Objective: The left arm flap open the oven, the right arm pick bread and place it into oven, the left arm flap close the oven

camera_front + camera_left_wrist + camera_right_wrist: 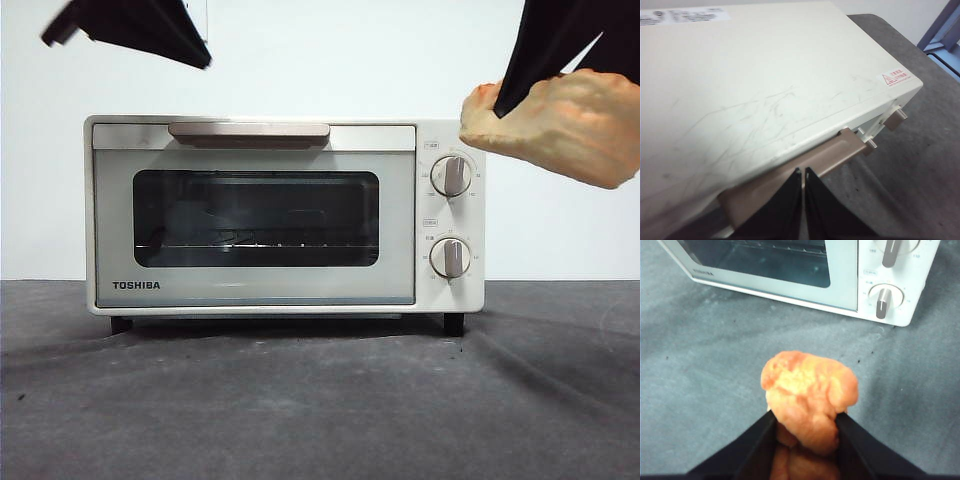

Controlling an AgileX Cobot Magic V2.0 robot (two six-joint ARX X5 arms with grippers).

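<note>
**Bread held aloft beside a shut oven**

Nearest the front camera, the grey worktop (320,400) runs back to the oven (255,215), a cream-white TOSHIBA toaster standing on small dark feet. Its dark glass door (255,218) is closed, with a wire rack dimly visible behind the glass. The beige bar handle (249,131) sits along the door's top edge, and two round knobs (451,176) are stacked on the panel at the right of the front view.

The bread (560,125), a lumpy golden-orange loaf, hangs in the air at the upper right of that view, clear of the worktop and overlapping the oven's top corner in the picture. The right end effector (805,432) pinches it, one black finger on each side of the loaf, with the oven's front and knobs beyond it in the right wrist view.

The left end effector (803,182) hovers above the oven's top near the handle (805,172), its two jaws pressed together with only a thin seam between them. In the front view it appears as a dark wedge (135,28) at the top left.
</note>
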